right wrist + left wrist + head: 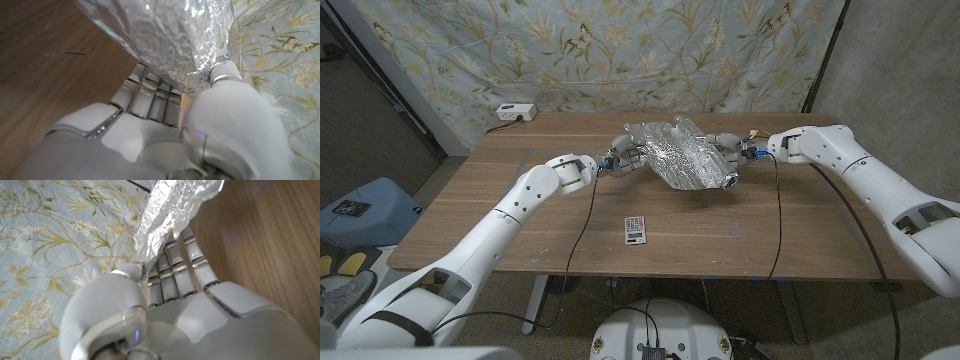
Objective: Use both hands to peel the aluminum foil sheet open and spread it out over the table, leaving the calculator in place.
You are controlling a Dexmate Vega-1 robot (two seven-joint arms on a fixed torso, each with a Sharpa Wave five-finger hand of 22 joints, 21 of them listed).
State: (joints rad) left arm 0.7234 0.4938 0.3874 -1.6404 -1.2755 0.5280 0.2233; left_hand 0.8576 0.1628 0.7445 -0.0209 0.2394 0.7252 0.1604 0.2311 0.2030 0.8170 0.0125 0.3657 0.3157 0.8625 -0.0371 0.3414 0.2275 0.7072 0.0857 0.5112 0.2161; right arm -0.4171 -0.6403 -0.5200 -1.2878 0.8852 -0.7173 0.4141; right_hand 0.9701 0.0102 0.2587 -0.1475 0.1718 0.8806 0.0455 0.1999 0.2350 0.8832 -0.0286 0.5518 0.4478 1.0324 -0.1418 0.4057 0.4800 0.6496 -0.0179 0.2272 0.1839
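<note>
Wooden counter before a floral curtain.
Left hand and right hand each grasp the crumpled foil sheet; calculator lies apart.

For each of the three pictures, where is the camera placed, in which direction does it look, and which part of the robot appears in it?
Head view: on the robot's head, looking down at the table, foil sheet and calculator; both arms.
Left wrist view: on the left wrist, looking along the left hand gripping the foil's edge.
Right wrist view: on the right wrist, looking along the right hand gripping the foil.
Shared: all show foil, wood and the floral curtain.
</note>
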